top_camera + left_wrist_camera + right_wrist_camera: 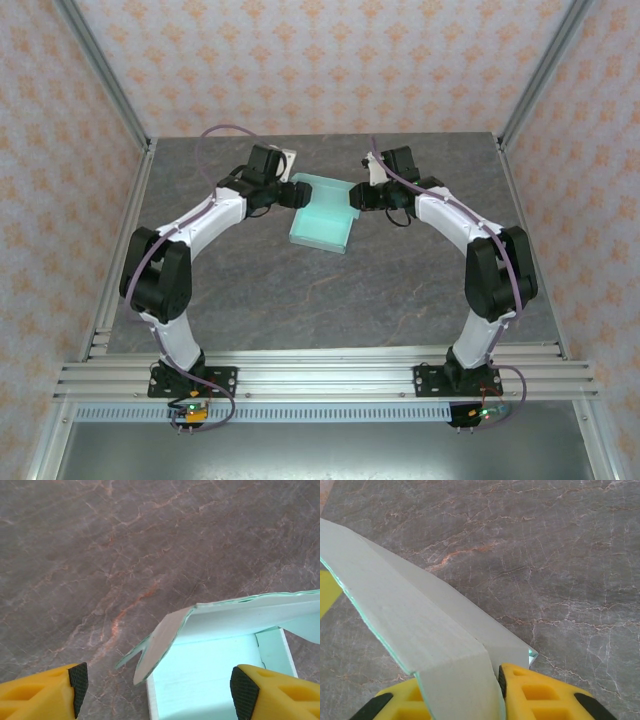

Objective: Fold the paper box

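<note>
The paper box (322,228) is pale mint-green card, lying mid-table as a shallow open tray with its far lid panel raised. In the left wrist view the paper box (210,665) shows its open inside, the lid above it and a loose side flap (160,645) sticking out over the table. My left gripper (160,687) stands open, its pads wide apart on either side of the tray's corner, touching nothing. My right gripper (470,697) is closing on a folded flap of the paper box (410,615) at its right end. In the top view the left gripper (292,194) and the right gripper (358,198) flank the box's far edge.
The box rests on a grey marbled tabletop (300,300). Aluminium rails (320,375) run along the near edge by the arm bases. Patterned walls and slanted metal uprights (100,70) close in the sides and back.
</note>
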